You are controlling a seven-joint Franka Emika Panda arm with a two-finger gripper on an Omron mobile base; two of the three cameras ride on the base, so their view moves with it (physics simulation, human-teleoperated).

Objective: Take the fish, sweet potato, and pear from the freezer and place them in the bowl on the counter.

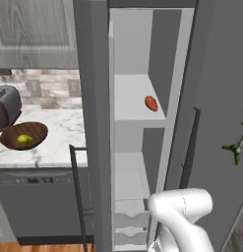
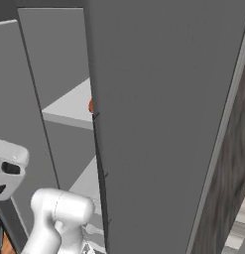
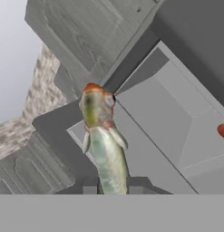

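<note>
My pincer (image 3: 112, 189) grips the fish (image 3: 103, 140) by its tail, so I should swing wide of the freezer (image 1: 96, 123) door toward the bowl (image 1: 23, 136) at left, where the pear (image 1: 24, 140) lies.

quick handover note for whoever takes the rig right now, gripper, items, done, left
Gripper: shut on the fish, held up outside the open freezer.
Pear: already in the bowl on the counter.
Sweet potato: on a freezer shelf, untouched.
Done: pear placed, fish picked.
Left: carry the fish to the bowl, then fetch the sweet potato.
</note>
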